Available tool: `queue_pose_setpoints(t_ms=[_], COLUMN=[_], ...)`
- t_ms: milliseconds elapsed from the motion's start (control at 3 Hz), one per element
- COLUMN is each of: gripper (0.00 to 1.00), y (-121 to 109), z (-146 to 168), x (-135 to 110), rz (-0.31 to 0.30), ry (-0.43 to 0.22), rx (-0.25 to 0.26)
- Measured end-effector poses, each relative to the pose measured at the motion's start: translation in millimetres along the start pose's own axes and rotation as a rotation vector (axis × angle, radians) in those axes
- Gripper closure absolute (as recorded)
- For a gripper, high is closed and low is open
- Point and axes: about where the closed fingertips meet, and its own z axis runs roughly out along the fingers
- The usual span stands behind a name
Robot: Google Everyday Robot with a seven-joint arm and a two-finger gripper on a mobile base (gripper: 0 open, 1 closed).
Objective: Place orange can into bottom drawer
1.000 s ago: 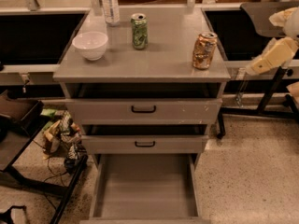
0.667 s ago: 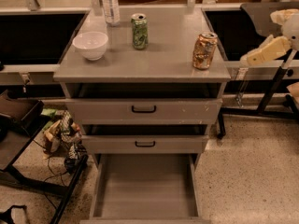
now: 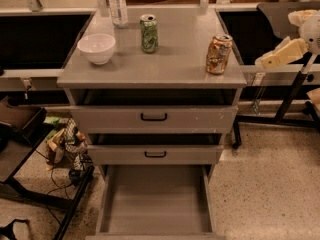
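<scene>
We see orange can point(image 3: 219, 54) upright near table point(image 3: 165, 66) front-right corner. Drawer point(image 3: 156, 204) pulled out, bottom-most. Gripper point(image 3: 265, 60) beyond right edge, apart from can; it is open. Green can point(image 3: 148, 33) and bowl point(image 3: 96, 48) toward back-left.

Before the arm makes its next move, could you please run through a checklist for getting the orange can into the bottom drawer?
1. The bottom drawer is pulled out: ok.
2. The orange can stands upright near the right edge of the cabinet top: ok.
3. The green can is well apart from it: ok.
4. The claw is at the orange can: not ok; it is off to the cabinet's right, apart from the can.
</scene>
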Motion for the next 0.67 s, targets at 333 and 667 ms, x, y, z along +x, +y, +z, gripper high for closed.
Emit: queue_pose_setpoints(t_ms=[333, 667], gripper=[0.0, 0.0], y=[-9.4, -21.5], z=[25.9, 68.9], x=[-0.4, -3.5], rz=[0.03, 0.091], ry=[-0.062, -0.156], rx=[-0.015, -0.028])
